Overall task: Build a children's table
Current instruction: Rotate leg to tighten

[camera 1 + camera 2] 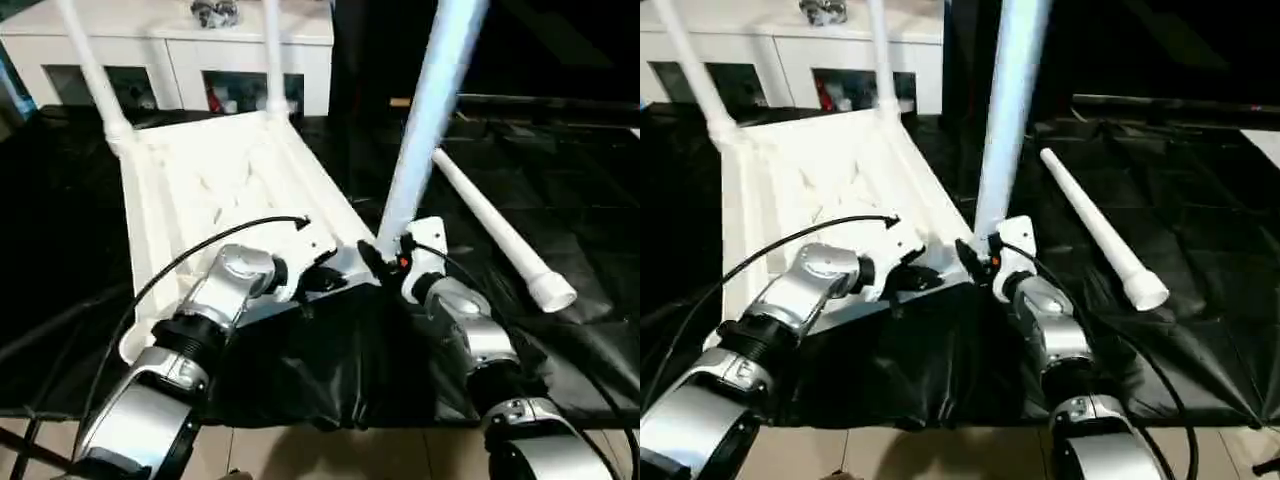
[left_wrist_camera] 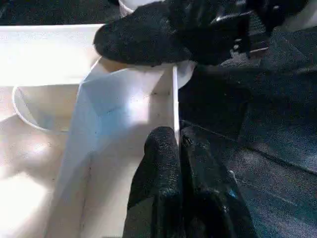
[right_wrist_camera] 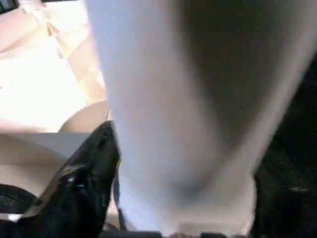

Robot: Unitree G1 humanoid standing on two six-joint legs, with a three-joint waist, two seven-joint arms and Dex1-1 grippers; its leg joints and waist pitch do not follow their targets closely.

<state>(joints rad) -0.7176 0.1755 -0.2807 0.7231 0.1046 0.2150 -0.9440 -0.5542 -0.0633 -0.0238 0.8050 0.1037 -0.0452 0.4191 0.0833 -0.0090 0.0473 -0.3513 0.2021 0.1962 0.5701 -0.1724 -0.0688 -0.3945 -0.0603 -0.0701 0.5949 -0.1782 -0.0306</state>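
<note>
The tabletop (image 1: pixel 215 190) lies upside down on the black sheet (image 1: pixel 560 200), two legs (image 1: pixel 92 70) standing in its far sockets. The left gripper (image 2: pixel 171 148), fingers together, pinches the tabletop's near rim. The right gripper (image 1: pixel 385 258) clasps a third leg (image 1: pixel 425 120) upright at the near corner socket. A fourth leg (image 1: pixel 500 235) lies on the sheet, right.

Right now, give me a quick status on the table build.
Left hand shut on tabletop rim. Right hand around third leg at near corner. Two legs seated; fourth leg loose on black sheet.
</note>
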